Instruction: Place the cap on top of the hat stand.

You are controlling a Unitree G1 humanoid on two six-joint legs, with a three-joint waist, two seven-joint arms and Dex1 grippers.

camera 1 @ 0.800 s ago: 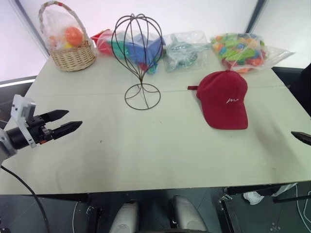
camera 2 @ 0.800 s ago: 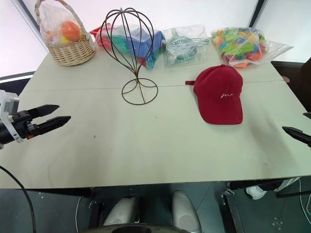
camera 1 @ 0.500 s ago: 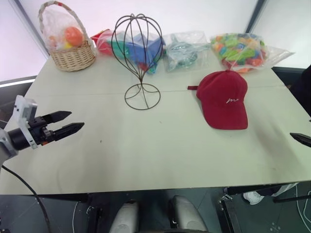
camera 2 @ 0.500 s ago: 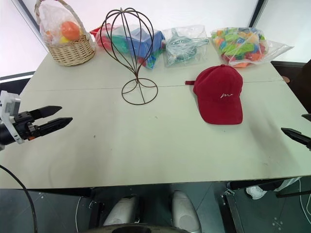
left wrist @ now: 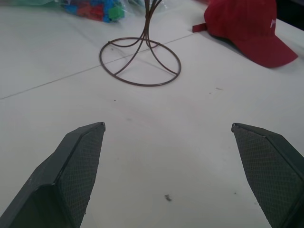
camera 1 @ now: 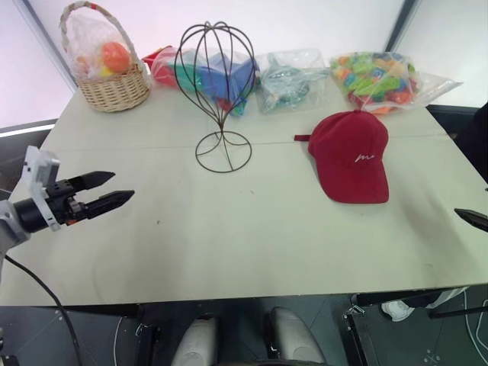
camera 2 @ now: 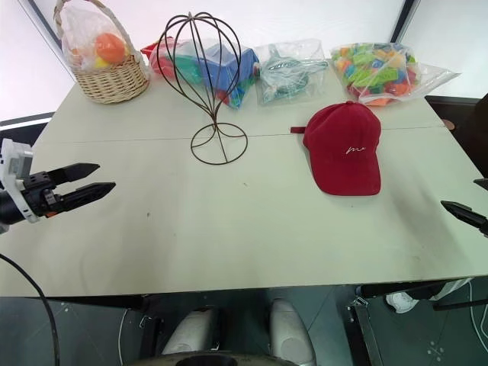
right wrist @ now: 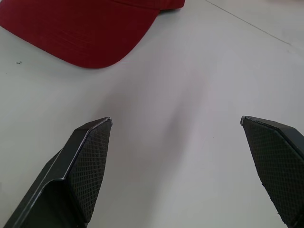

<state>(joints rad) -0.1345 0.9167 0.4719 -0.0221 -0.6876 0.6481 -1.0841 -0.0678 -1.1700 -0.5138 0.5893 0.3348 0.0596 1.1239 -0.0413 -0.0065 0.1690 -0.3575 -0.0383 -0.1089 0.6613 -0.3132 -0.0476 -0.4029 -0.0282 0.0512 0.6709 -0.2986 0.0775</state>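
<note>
— The cap (camera 1: 350, 157), where's it sitting? Take me across from the left.

— Far left, the left gripper (camera 1: 107, 191) hovers over the table (camera 1: 252, 236) edge, its two fingers spread wide with nothing between them, pointing inward across the tabletop. Behind it, at the back left corner, one wicker basket (camera 1: 108, 76) holding a clear bag with an orange ball inside. Next comes the hat stand (camera 1: 217, 95), one of them, upright, its wire cage head bare and its round loop base on the table. Three clear bags (camera 1: 290, 76) of colourful bits lie along the back edge, the first one partly behind the stand's cage.

— And the cap?

— One dark red cap, flat on the table right of the stand, well apart from it, brim pointing toward the near edge, strap toward the stand. Nothing lies between cap and stand, just bare tabletop.

— The other arm?

— The right gripper (right wrist: 175, 126) is at the table's right edge, fingers (camera 2: 463, 214) spread wide, empty. The cap's brim lies just beyond its fingertips, off to one side, not touching. The left fingers are well apart from the cap, with the stand's base between.
</note>
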